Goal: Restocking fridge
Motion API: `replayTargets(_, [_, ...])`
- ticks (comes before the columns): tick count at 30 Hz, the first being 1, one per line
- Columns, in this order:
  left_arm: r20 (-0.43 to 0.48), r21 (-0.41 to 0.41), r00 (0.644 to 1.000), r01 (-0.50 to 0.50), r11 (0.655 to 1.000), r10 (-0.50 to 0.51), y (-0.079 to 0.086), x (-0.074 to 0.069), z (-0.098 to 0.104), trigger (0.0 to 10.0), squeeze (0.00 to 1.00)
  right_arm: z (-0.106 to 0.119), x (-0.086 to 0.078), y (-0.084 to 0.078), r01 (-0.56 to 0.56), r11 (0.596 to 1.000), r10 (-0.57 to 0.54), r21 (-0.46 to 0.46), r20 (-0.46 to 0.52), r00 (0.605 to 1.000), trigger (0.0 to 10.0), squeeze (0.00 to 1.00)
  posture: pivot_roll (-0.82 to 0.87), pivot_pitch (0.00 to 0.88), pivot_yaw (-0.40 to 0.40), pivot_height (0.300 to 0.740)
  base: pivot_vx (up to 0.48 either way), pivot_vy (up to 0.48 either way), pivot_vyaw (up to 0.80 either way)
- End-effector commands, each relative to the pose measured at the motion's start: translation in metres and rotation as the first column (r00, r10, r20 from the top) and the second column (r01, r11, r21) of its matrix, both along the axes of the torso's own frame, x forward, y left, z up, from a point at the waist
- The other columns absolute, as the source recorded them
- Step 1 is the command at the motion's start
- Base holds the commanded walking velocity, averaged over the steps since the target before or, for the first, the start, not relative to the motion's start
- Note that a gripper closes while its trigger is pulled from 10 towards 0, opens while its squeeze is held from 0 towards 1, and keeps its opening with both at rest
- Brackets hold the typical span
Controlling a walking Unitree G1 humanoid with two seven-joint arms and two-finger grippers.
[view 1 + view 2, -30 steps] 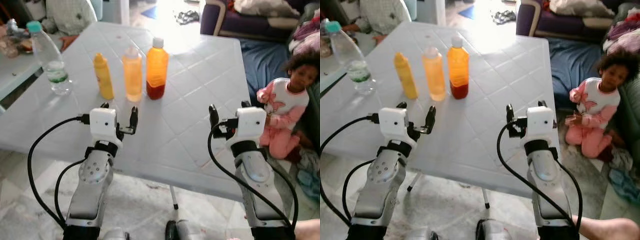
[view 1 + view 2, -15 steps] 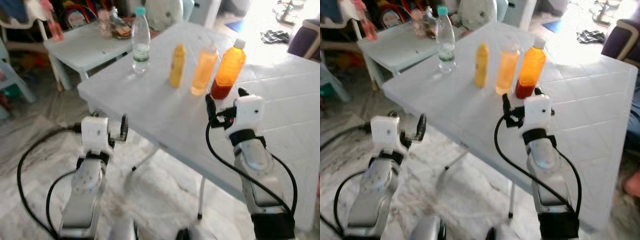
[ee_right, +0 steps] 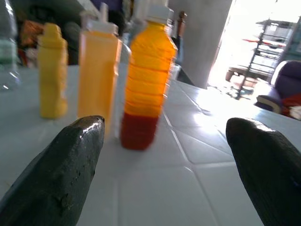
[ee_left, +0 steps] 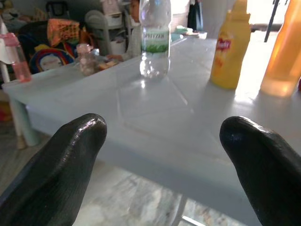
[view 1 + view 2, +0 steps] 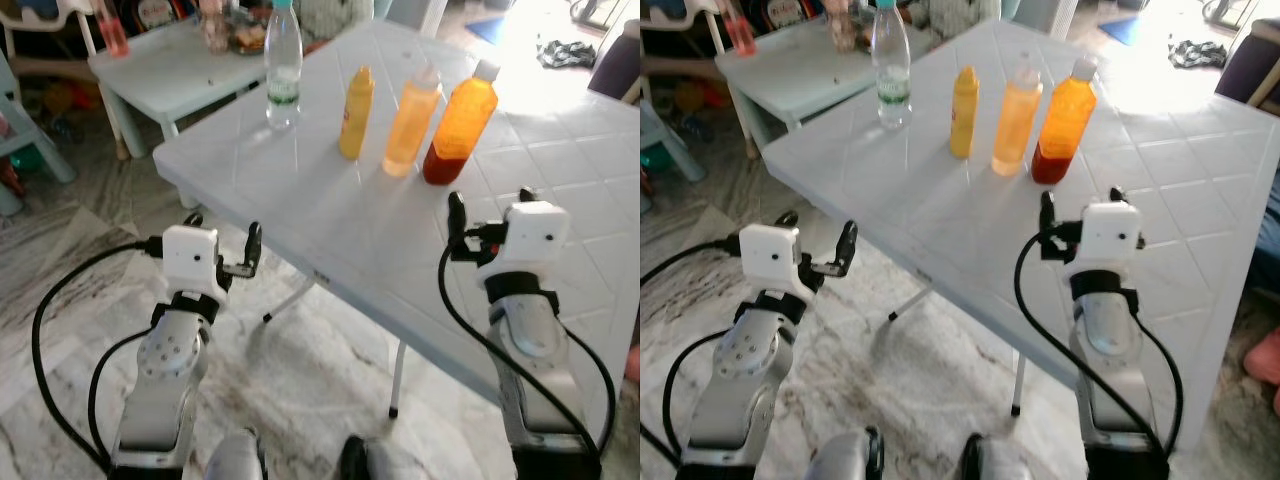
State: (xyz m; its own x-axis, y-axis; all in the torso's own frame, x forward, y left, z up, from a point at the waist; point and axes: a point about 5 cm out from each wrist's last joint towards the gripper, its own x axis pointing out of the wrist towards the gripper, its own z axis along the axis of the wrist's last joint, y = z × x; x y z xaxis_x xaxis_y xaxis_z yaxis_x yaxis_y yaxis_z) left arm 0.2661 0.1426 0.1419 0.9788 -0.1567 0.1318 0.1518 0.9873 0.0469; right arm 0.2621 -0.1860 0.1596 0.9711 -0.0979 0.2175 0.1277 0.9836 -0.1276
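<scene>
Four bottles stand in a row on the white table (image 5: 330, 205): a clear water bottle (image 5: 283, 65), a yellow squeeze bottle (image 5: 355, 100), a pale orange squeeze bottle (image 5: 412, 122) and an orange juice bottle (image 5: 459, 125) with a red bottom. My right gripper (image 5: 490, 200) is open above the table, a short way in front of the juice bottle (image 3: 146, 75). My left gripper (image 5: 222, 228) is open and holds nothing. It hovers over the floor just off the table's near corner, facing the water bottle (image 4: 155, 37).
A smaller white table (image 5: 170, 70) with a pink bottle (image 5: 112, 25) and other items stands at the back left. Marbled floor (image 5: 300, 380) and a table leg (image 5: 397, 375) lie below the arms. A dark patterned cloth rests on the sunlit floor beyond.
The whole view has swung left, so the table's near edge now runs between my arms and the person at the right is out of frame. Both grippers stay open.
</scene>
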Motion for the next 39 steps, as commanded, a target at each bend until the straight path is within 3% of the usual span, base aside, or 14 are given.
replayTargets(1, [0.017, -0.001, 1.0, -0.004, 1.0, 0.004, 0.003, 0.003, 0.004, 10.0, 0.0, 0.007, -0.002, 0.001, 0.006, 1.0, -0.006, -0.001, 0.021, 1.0, 10.0, 0.0, 0.07, 0.112, -0.032, 0.74, 0.469, 0.0, 0.0])
replayTargets(13, [0.025, -0.014, 1.0, 0.013, 1.0, -0.012, -0.001, 0.007, 0.006, 10.0, 0.0, 0.009, -0.005, 0.001, 0.053, 0.998, -0.054, 0.036, 0.024, 0.998, 10.0, 0.0, 0.06, 0.097, -0.031, 0.74, 0.45, 0.0, 0.0])
replayTargets(24, [0.032, -0.02, 0.999, 0.016, 1.0, -0.016, -0.003, 0.006, 0.006, 10.0, 0.0, 0.015, -0.004, 0.007, 0.031, 0.999, -0.03, -0.016, 0.051, 0.998, 10.0, 0.0, 0.06, 0.103, -0.035, 0.74, 0.0, 0.0, 0.0])
replayTargets(29, [0.031, -0.016, 0.999, 0.019, 1.0, -0.019, -0.002, 0.007, 0.005, 10.0, 0.0, 0.022, 0.001, 0.006, 0.012, 1.0, -0.01, -0.028, 0.073, 0.997, 10.0, 0.0, 0.05, 0.1, -0.031, 0.74, 0.0, 0.0, 0.0])
replayTargets(39, [0.032, -0.01, 0.999, 0.025, 1.0, -0.024, -0.003, 0.007, 0.006, 10.0, 0.0, 0.047, 0.034, -0.002, -0.112, 0.994, 0.113, -0.02, 0.128, 0.985, 10.0, 0.0, 0.06, 0.111, -0.028, 0.74, 0.0, 0.0, 0.0])
